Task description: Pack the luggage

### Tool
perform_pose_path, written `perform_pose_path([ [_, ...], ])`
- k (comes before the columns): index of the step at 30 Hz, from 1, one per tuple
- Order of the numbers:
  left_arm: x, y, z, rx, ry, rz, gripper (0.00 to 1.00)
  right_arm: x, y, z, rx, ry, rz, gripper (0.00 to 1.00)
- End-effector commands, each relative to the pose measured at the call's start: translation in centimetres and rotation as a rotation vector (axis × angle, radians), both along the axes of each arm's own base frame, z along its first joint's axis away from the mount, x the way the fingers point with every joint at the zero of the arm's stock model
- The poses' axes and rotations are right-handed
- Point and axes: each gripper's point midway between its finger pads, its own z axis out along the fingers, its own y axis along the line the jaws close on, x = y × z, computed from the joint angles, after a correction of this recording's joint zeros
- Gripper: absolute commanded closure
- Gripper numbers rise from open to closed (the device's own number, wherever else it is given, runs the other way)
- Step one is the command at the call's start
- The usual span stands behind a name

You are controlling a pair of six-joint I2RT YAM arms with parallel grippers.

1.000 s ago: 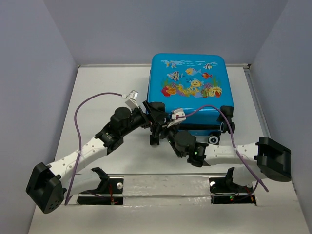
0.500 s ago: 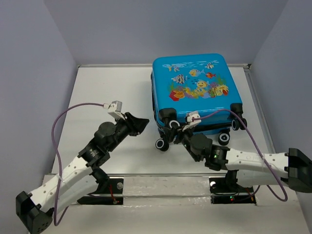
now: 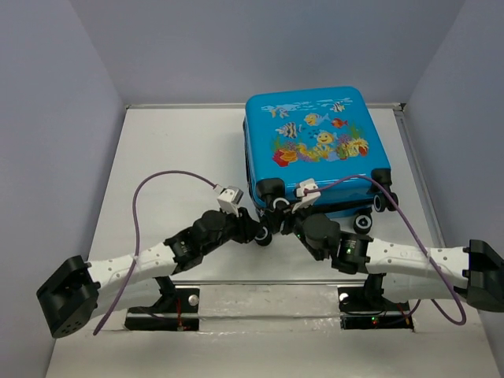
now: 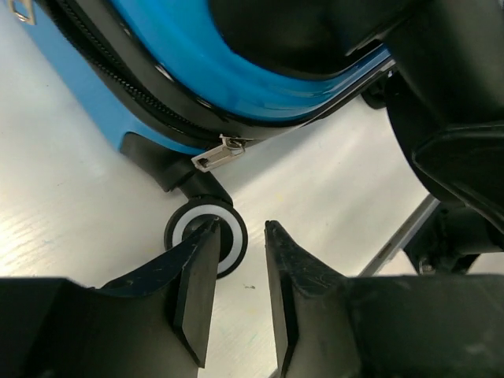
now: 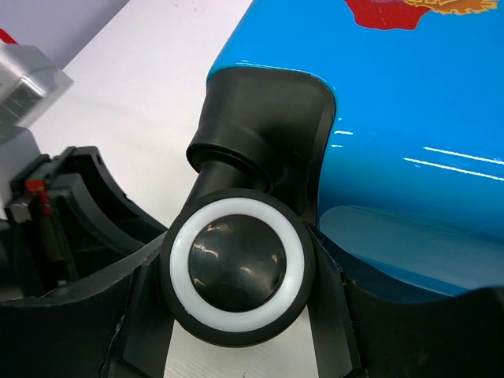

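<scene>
Luggage [image 3: 313, 150]: small bright blue hard-shell case, closed, lying flat on the white table [image 3: 173, 150], toward the far right. The printed face is up, so you see fish and coral on it. The case sits slightly off square, with its wheeled end toward the near edge. A black zipper band runs round the shell, and a silver zipper pull [image 4: 217, 155] hangs at one corner. The wheels are black with white rims. The corner wheel [image 5: 236, 268], on its black housing, fills your right wrist view. The lower wheel [image 4: 227, 230] shows just beneath the pull in your left wrist view.
</scene>
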Motion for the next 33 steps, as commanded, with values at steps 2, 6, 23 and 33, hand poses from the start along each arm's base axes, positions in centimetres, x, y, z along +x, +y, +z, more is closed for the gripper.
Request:
perform_pose_path([
  [2,2.0,-2.0,3.4,-0.059,-0.150,0.023,0.51,2.1,-0.4,6.9,0.221,-0.070,-0.120,0.93],
  [6,3.4,-1.8,3.4,-0.015,-0.180,0.074,0.46,2.0,-0.1,6.9,0.227,-0.065,-0.111,0.93],
  [23,6.9,-3.2,4.1,0.031,-0.218,0.179,0.70,1.5,-0.4,6.7,0.265,-0.056,-0.088,0.93],
  [33,8.3,-0.2,3.5,0.131,-0.235,0.318,0.94,1.2,-1.5,6.2,0.276,-0.052,-0.098,0.93],
])
